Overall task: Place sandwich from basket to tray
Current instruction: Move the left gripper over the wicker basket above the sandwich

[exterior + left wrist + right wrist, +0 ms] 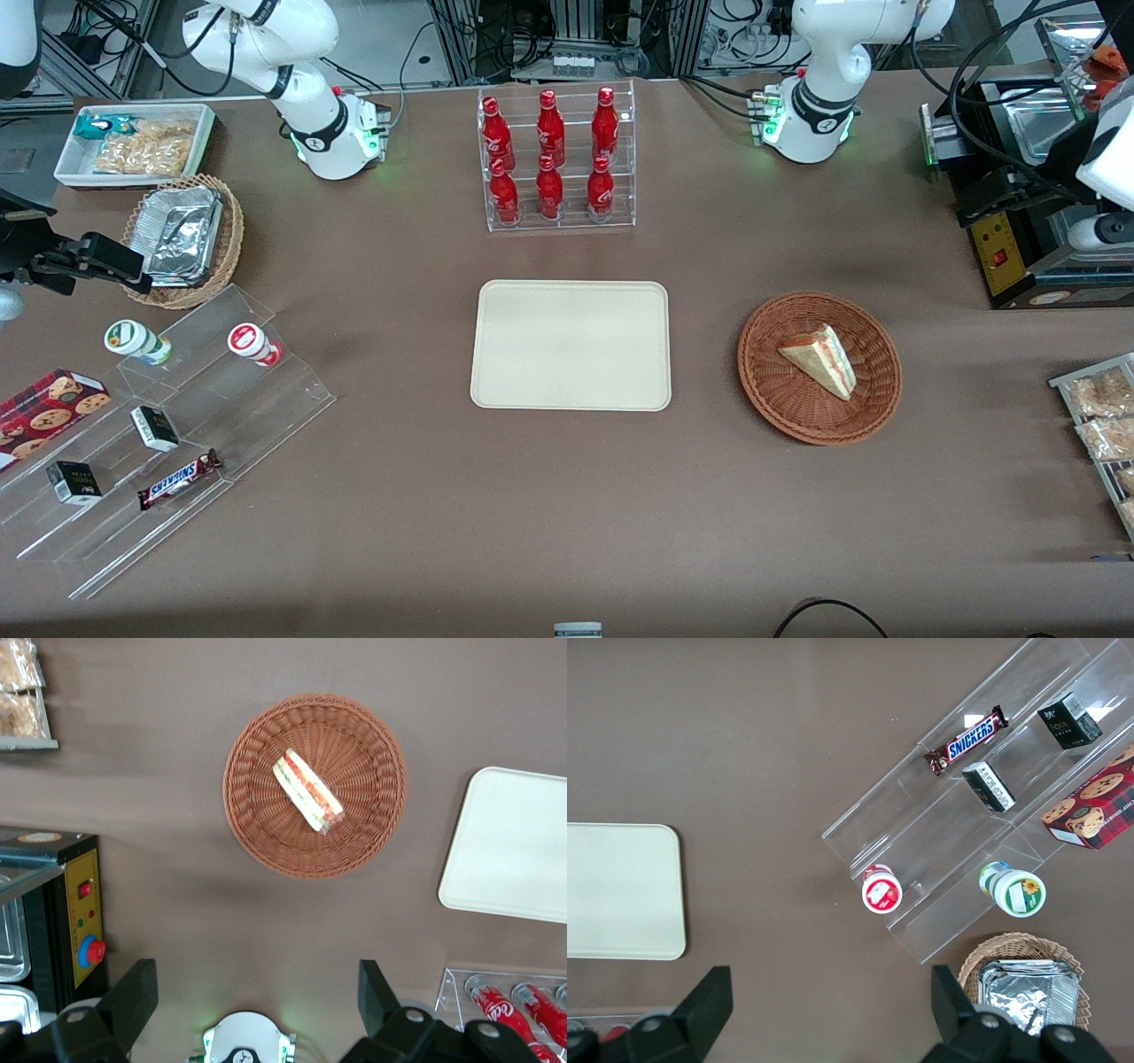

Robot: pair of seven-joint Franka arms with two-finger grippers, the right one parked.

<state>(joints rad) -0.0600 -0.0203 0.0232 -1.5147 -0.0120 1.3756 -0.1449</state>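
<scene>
The sandwich (819, 359) (307, 790), a pale wedge with pink and green filling, lies in the round reddish-brown basket (780, 390) (257, 815). The cream tray (571, 346) (514, 850) lies flat beside the basket at the middle of the table, with nothing on it. My gripper (255, 983) hangs high over the table, between the working arm's base and the basket and well clear of the sandwich. Its black fingers (137, 988) stand wide open with nothing between them.
A clear rack of red bottles (558, 159) stands farther from the front camera than the tray. A black machine (1019, 257) and a rack of snack bags (1099, 416) sit at the working arm's end. Acrylic steps (177, 425) with snacks lie toward the parked arm's end.
</scene>
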